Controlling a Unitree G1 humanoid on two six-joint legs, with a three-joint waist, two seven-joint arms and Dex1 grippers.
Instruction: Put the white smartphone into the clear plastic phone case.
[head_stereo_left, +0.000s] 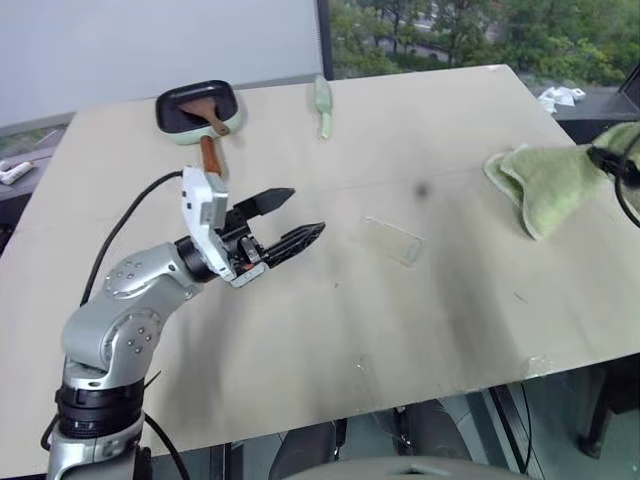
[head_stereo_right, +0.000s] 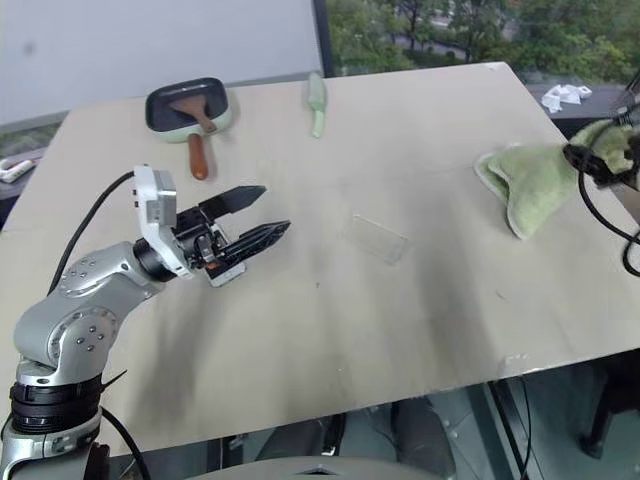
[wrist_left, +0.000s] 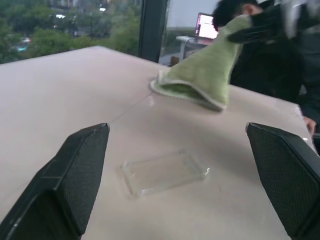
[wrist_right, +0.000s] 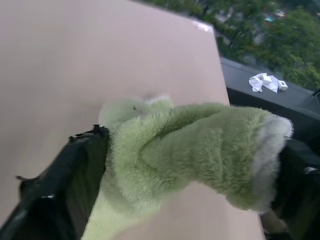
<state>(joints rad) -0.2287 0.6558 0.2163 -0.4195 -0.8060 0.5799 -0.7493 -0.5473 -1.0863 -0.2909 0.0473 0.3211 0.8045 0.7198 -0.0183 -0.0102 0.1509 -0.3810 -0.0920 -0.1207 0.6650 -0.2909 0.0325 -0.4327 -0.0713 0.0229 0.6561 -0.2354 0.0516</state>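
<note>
The left gripper (head_stereo_left: 295, 217) hangs over the table (head_stereo_left: 300, 340) with its two black fingers spread wide apart. It holds nothing and touches nothing.

The right gripper (wrist_right: 190, 170) is at the far right edge of the table. Its fingers (wrist_right: 65, 185) stand wide apart, one on each side of a fluffy green cloth (head_stereo_left: 545, 180) (one end of the cloth is lifted up off the table between them). I cannot tell if it is really gripping the cloth or only has it resting there.

The clear plastic phone case (head_stereo_left: 392, 240) lies flat on the table, a little way in front of the left gripper's open fingers and well apart from the right gripper.

There is one case, one green cloth, one small pan with a brown handle (head_stereo_left: 197, 112) and one pale green tool (head_stereo_left: 322, 103) at the back of the table.
</note>
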